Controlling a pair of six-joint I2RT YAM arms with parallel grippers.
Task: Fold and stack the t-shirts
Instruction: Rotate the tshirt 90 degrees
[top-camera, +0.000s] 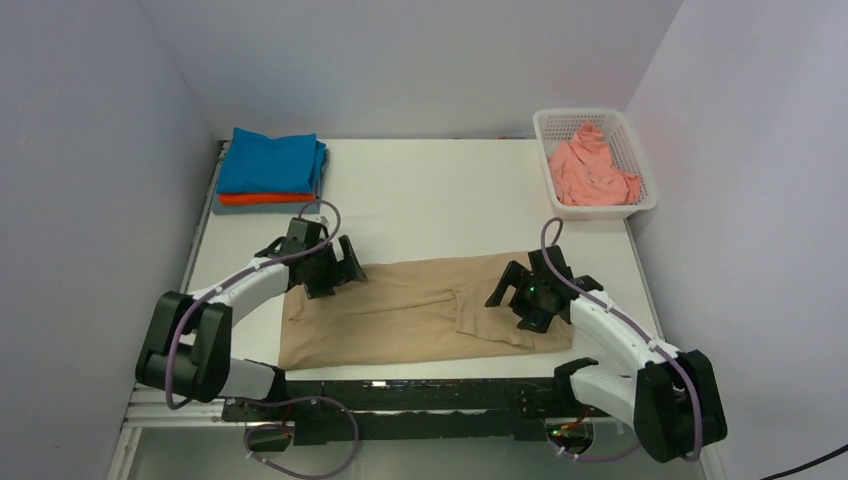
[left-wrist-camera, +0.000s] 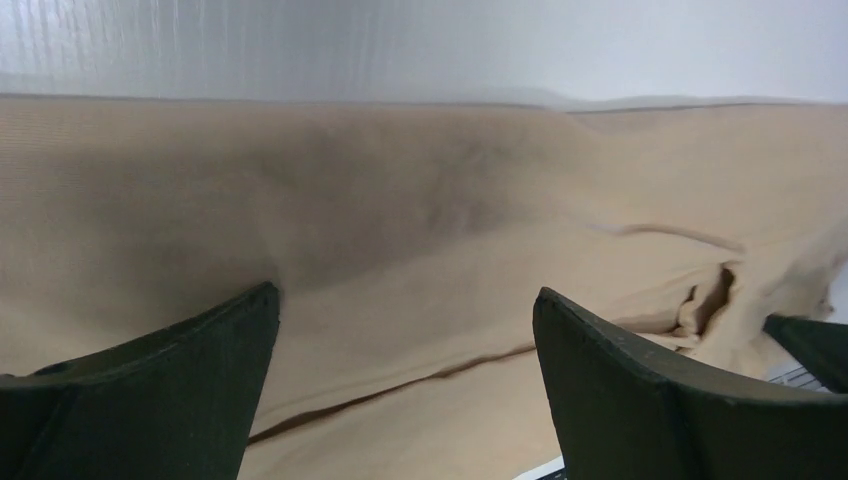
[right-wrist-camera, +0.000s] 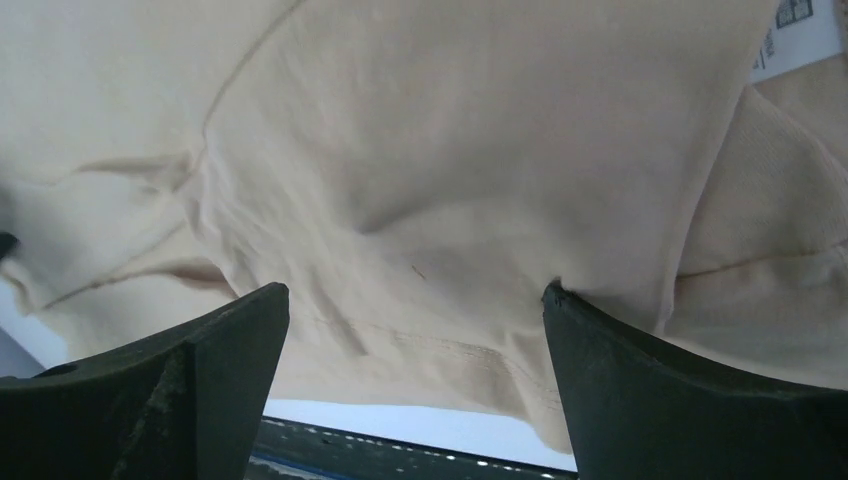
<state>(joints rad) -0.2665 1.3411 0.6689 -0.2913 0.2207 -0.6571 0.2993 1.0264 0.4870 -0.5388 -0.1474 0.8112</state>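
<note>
Left gripper (top-camera: 335, 268) and right gripper (top-camera: 508, 290) both hang spread over the tan t-shirt (top-camera: 400, 315), which lies partly folded along the near edge of the bench (top-camera: 440, 190). Mid-fold, I'd say; next, each must pinch an edge and carry it over.

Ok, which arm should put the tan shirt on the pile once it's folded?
Left, most likely. The pile of folded shirts sits at the far left corner, just beyond the left pincer. The right pincer hangs open over the tan shirt's other end, nearer the basket.
</note>
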